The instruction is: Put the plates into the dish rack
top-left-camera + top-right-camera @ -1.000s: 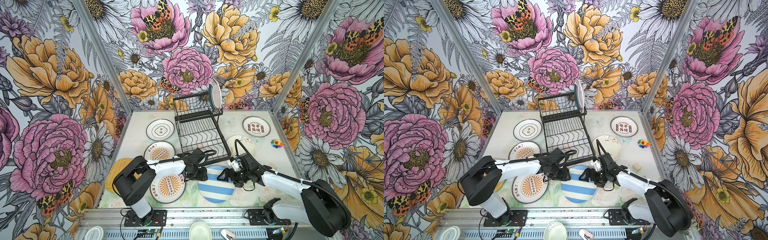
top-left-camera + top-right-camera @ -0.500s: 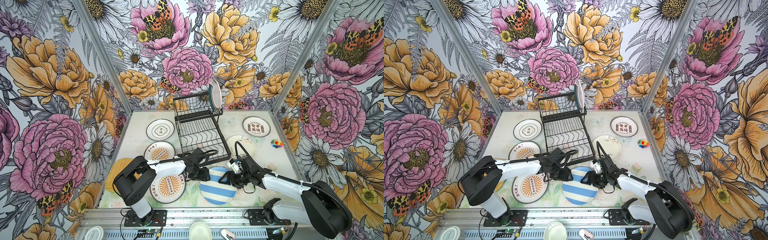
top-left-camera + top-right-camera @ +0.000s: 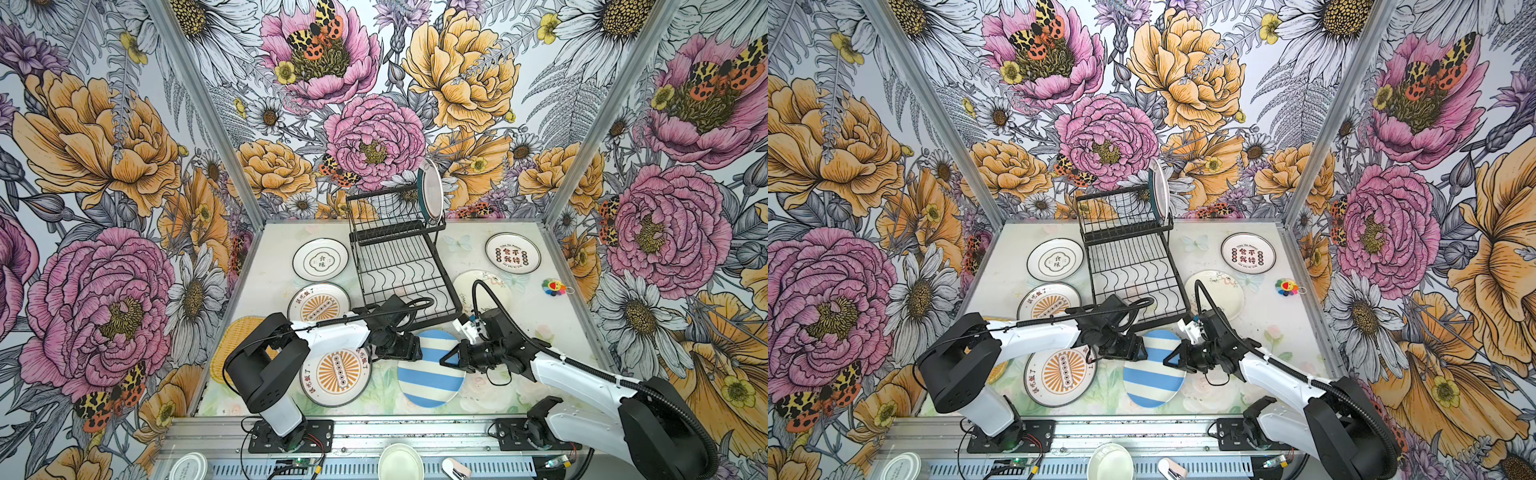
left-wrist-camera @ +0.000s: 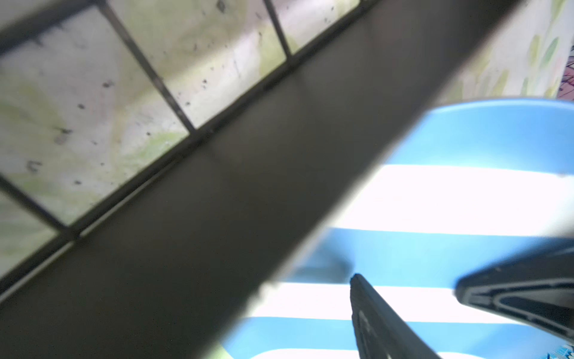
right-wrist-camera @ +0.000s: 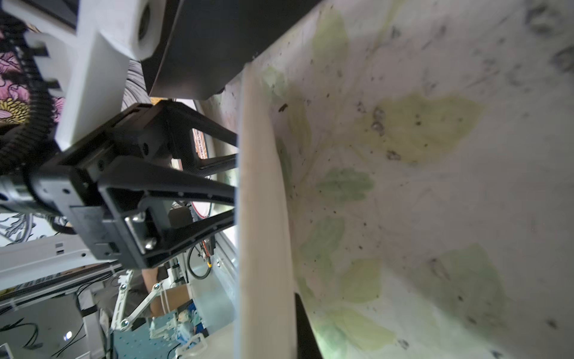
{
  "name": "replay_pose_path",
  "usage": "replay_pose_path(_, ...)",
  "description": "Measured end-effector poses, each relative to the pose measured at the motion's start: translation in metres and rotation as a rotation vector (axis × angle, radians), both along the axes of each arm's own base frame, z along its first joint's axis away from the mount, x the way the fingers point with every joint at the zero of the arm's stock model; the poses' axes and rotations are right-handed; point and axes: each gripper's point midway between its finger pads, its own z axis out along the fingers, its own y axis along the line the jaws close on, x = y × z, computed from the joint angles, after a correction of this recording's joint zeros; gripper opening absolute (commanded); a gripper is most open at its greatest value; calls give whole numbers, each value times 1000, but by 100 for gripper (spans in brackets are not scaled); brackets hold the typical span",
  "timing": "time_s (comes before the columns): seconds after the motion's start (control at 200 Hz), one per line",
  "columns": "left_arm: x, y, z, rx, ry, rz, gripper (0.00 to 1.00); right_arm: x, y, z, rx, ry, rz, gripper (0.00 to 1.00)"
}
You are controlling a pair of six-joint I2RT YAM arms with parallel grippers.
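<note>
The right gripper (image 3: 444,360) is clamped on the rim of the striped plate (image 3: 430,374). The plate sits tilted between the two grippers, above the table (image 3: 486,399), and the right wrist view shows its pale underside nearly edge-on. Across the plate, the left gripper (image 3: 417,352) is at the opposite rim with its jaws apart. In the left wrist view its fingers (image 4: 372,320) are spread in front of the striped face. The rack (image 3: 395,266) stands just beyond both grippers, its near edge close to the plate's far rim. Much farther beyond them, a teal plate (image 3: 430,193) stands upright in the rack's upper tier. A sunburst plate (image 3: 336,370) lies flat just behind the left gripper, partly under its arm.
</note>
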Motion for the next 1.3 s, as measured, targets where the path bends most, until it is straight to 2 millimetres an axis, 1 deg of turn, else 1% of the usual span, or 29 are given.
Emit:
replay_pose_path(0.095,4,-1,17,-45,-30,16,80,-2,-3,2,-14,0,-10,0)
replay_pose_path(0.235,13,0,42,-110,-84,46,85,-5,-14,10,-65,-15,-39,0)
replay_pose_path(0.36,18,7,56,-140,-105,79,88,-5,-24,26,-116,-43,-68,0)
replay_pose_path(0.43,20,11,63,-156,-119,97,89,-2,-28,44,-134,-81,-84,0)
replay_pose_path(0.475,23,14,68,-166,-130,110,90,1,-31,59,-143,-112,-95,0)
replay_pose_path(0.676,39,30,94,-200,-204,187,92,21,-40,141,-185,-301,-136,0)
replay_pose_path(0.751,46,37,101,-208,-225,218,93,33,-44,171,-216,-378,-156,0)
replay_pose_path(0.846,54,46,107,-213,-245,254,93,51,-49,202,-271,-459,-178,0)
replay_pose_path(1.036,61,60,106,-203,-261,299,95,101,-51,262,-387,-652,-214,0)
replay_pose_path(1.201,60,66,104,-194,-263,319,96,142,-50,304,-498,-812,-226,0)
replay_pose_path(1.301,60,70,104,-192,-266,329,96,164,-48,320,-560,-889,-231,0)
